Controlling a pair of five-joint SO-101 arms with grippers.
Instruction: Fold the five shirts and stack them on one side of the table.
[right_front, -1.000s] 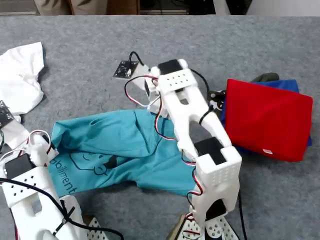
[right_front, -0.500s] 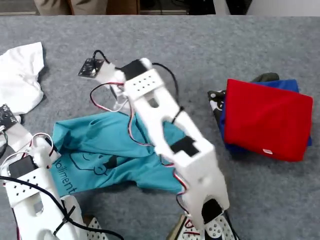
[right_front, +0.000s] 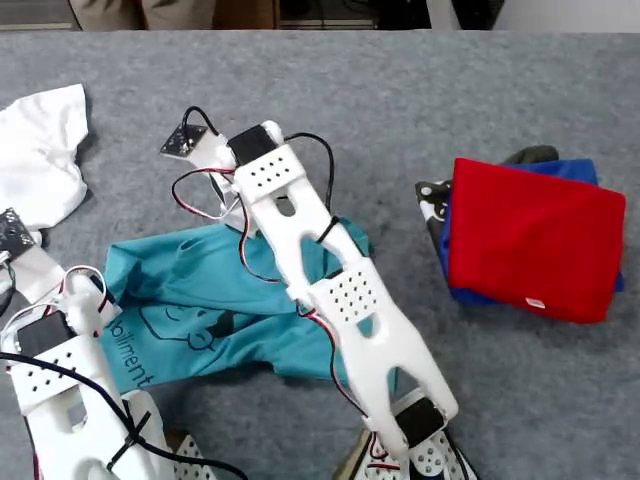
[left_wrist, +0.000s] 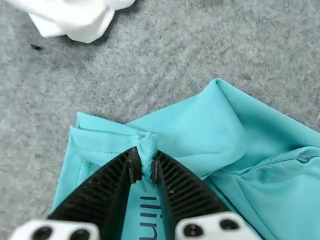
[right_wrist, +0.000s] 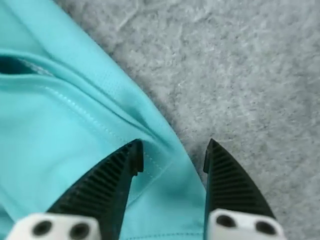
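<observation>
Scene: two white robot arms work over a grey felt worktop (right_front: 450, 90), seen from above.
Teal shirt: the teal shirt (right_front: 210, 300) lies rumpled and partly folded in front of the arms, its print facing up at the left end.
Left hand: the left hand (left_wrist: 142, 162) is at the shirt's left end with its black ribbed fingers (left_wrist: 112, 182) closed tight. It pinches a small tuck of teal cloth at a folded corner.
Right hand: the right arm stretches across the teal shirt to its far edge. There the right hand (right_wrist: 172, 155) stands wide apart and grips nothing. One finger is over the shirt's stitched hem and the other over bare felt just beside it. Whether the tips touch the cloth cannot be told.
White shirt: a crumpled white shirt (right_front: 40, 150) sits beyond the teal shirt's left end, apart from it.
Stack: well off the teal shirt's right end, a folded red shirt (right_front: 535, 235) tops a pile. A blue shirt (right_front: 590, 175) shows beneath it.
Under the pile: a strip of black-and-white cloth (right_front: 432, 200) pokes out on the side facing the teal shirt.
</observation>
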